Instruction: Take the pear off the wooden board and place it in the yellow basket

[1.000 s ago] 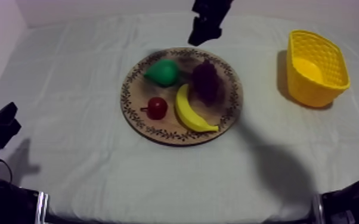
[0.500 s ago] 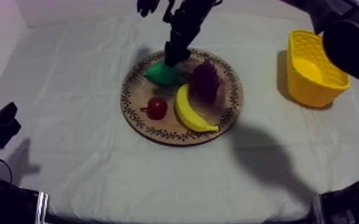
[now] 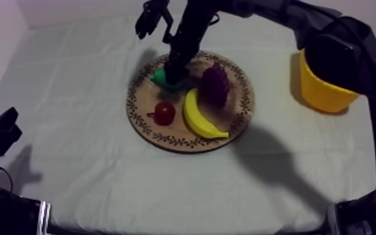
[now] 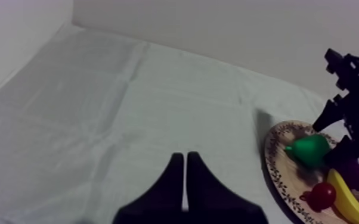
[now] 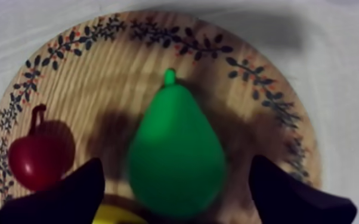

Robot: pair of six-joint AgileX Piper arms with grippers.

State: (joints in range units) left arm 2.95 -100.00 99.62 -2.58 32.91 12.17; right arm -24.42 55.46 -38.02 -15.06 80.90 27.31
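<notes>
Right gripper (image 3: pixel 175 69) hangs over the far-left part of the board (image 3: pixel 243 119), spread wide and holding nothing. In the right wrist view its fingers (image 5: pixel 62 199) stand one at each side of the pear (image 5: pixel 176 155), with a gap to the fruit on both sides. The pear lies on the board between them, its stem pointing away from the gripper toward the patterned rim. A small red fruit (image 3: pixel 164 113) sits just beside one finger, and the banana (image 3: pixel 202 119) and grapes (image 3: pixel 215 84) share the board nearer the middle and right. The basket (image 3: pixel 328 94) stands at the table's right, well apart from the board and partly behind the right arm. Left gripper (image 4: pixel 185 158) is clenched on nothing, low over bare cloth (image 3: pixel 72 156), well apart from the board.
</notes>
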